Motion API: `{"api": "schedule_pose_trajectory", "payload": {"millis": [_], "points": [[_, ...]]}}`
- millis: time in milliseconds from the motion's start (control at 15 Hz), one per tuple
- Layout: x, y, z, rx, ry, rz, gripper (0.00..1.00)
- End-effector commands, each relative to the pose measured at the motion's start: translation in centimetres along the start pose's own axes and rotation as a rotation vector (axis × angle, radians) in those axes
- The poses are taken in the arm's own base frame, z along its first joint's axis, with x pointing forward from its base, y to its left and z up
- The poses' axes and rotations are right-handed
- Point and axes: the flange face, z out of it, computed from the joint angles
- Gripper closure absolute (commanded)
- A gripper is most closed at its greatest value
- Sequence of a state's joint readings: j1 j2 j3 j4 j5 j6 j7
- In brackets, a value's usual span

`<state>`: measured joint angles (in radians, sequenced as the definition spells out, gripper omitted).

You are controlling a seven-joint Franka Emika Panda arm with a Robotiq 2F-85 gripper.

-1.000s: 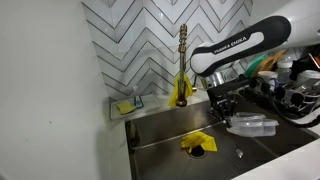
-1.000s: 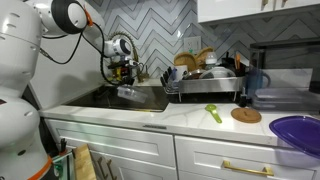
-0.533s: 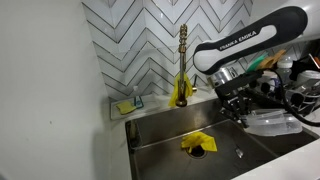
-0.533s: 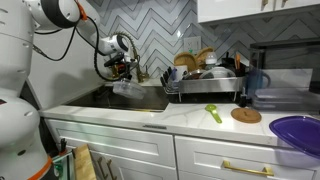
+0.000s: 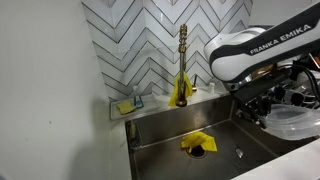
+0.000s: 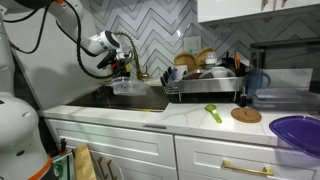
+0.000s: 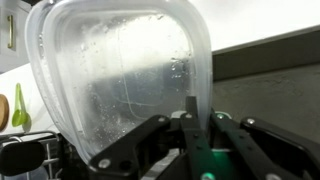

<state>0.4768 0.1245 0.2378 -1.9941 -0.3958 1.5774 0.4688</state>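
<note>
One clear rounded plastic tub (image 7: 120, 70) hangs from the claw (image 7: 195, 118), which is closed narrowly on the tub's rim. In the wrist view a dark finger (image 7: 190, 112) lies across the lip, and the speckled, perhaps wet wall bulges away beyond it. In both exterior views the tub (image 5: 295, 120) (image 6: 128, 88) sits just under and beside the claw (image 5: 260, 108) (image 6: 120, 72). It is lifted free and touches nothing else.

Below the claw lies the stainless steel sink (image 5: 130, 128), with a crumpled yellow cloth (image 5: 197, 143) over its drain, well apart from the tub. Beyond the claw, against the grey herringbone tile, stands a tall brass faucet (image 5: 182, 55). Further along the white counter (image 6: 190, 118), well clear of the claw, are a loaded wire dish rack (image 6: 205, 78) and a green scoop (image 6: 214, 113).

The step in hand looks like a carry, with the tub raised out of the basin and held in the air above it. I judge that the next move calls for a steady pinch, since the hold is on one edge only and the tub could swing or slip if wet. It also calls for room from the faucet and the sink wall, and a level spot before the claw lets go.
</note>
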Motion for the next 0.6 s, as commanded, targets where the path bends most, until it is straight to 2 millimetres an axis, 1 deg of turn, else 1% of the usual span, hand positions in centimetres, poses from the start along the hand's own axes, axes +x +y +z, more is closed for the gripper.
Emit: {"api": "schedule_pose_trajectory", "payload": {"millis": [0, 133, 200, 333, 533], "points": [[-3.3, 1.2, 2.6, 0.012, 0.100, 0.025, 0.98], [-4.3, 2.3, 4.0, 0.024, 0.143, 0.065, 0.98], [-2.1, 1.3, 2.4, 0.036, 0.089, 0.027, 0.93], [-3.0, 2.2, 3.6, 0.040, 0.106, 0.049, 0.93], [-3.7, 2.5, 3.6, 0.039, 0.116, 0.057, 0.93]]}}
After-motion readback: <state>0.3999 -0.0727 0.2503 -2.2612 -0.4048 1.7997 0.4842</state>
